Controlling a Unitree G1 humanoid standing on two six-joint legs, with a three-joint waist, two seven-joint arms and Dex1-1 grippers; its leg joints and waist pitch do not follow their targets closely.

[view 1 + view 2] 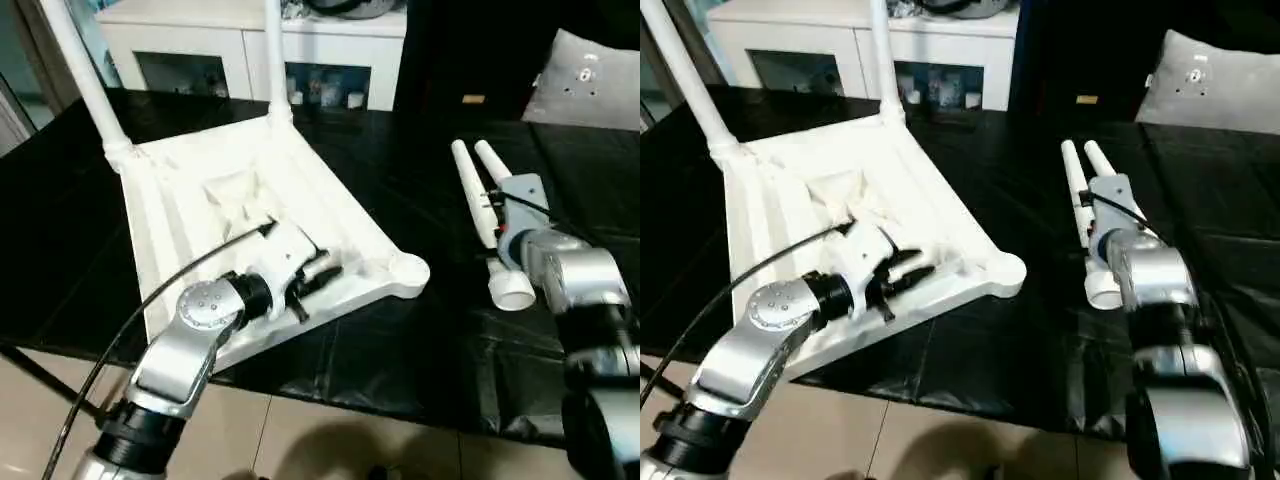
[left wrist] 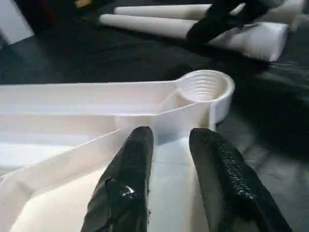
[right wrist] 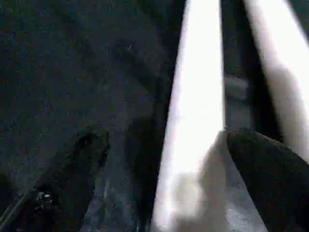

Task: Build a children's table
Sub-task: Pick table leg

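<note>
Overhead, upturned white plastic table top (image 1: 300, 200), ribbed underside up, on black sheeted bench (image 1: 400, 340); two fitted round legs (image 1: 85, 80) cut off by frame top. Left gripper (image 1: 318, 272) over near rim, empty, narrow gap. Left wrist: threaded corner socket (image 2: 203, 86) beyond textured fingers (image 2: 130, 164). Right wrist, blurred: right gripper (image 3: 159, 159) spread wide astride loose tapered leg (image 3: 200, 96).

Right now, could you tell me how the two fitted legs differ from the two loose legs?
The fitted legs stand upright in the tabletop's far corner sockets; the loose legs lie flat, side by side, on the black surface. The fitted ones stand apart. All are white, round.
</note>
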